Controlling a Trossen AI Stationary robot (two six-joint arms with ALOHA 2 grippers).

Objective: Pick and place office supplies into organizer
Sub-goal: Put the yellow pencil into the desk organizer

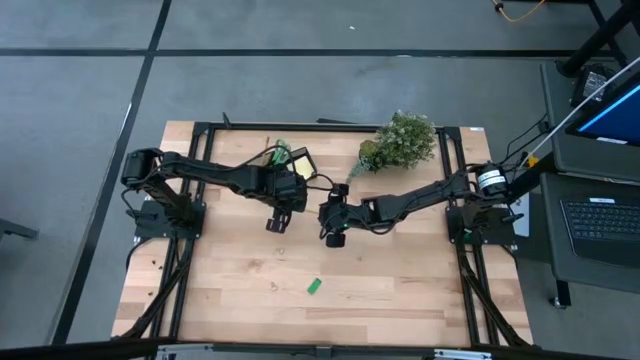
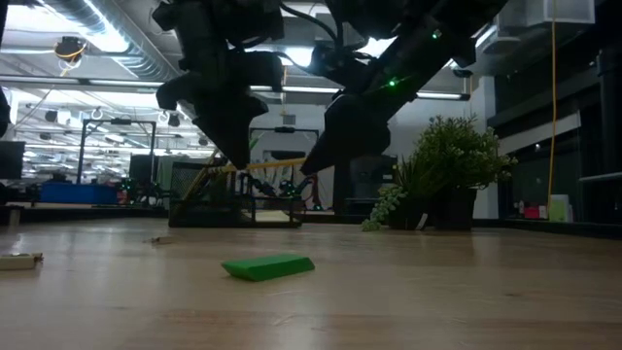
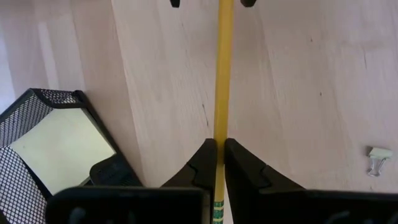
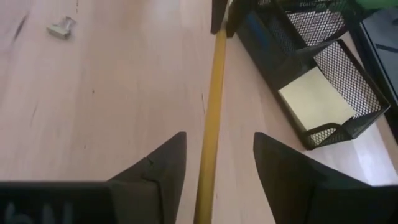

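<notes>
A yellow pencil (image 3: 222, 74) hangs above the wooden table at mid-table, and my left gripper (image 3: 219, 146) is shut on it. Its free length runs toward my right gripper (image 4: 217, 140), which stands open with one finger on either side of the pencil (image 4: 211, 124) and touches nothing. The black mesh organizer (image 4: 348, 68) stands on the table just beyond both grippers, with a pale yellow sticky-note pad (image 4: 311, 96) lying in one compartment. Near the table's front edge a small green block (image 1: 314, 287) lies flat. My left gripper pinches the pencil's shaft (image 3: 218, 134) between its two fingers, close to the end that carries green print (image 3: 217, 208). The fingers come slanting down from above and lie across the pencil. The pencil is lifted clear of the table, roughly level (image 2: 277, 163).
A leafy potted plant (image 1: 400, 140) stands at the table's far right. A small binder clip (image 3: 376, 160) lies on the bare wood in front of the grippers. Open tabletop stretches between the grippers and the green block (image 2: 269, 266).
</notes>
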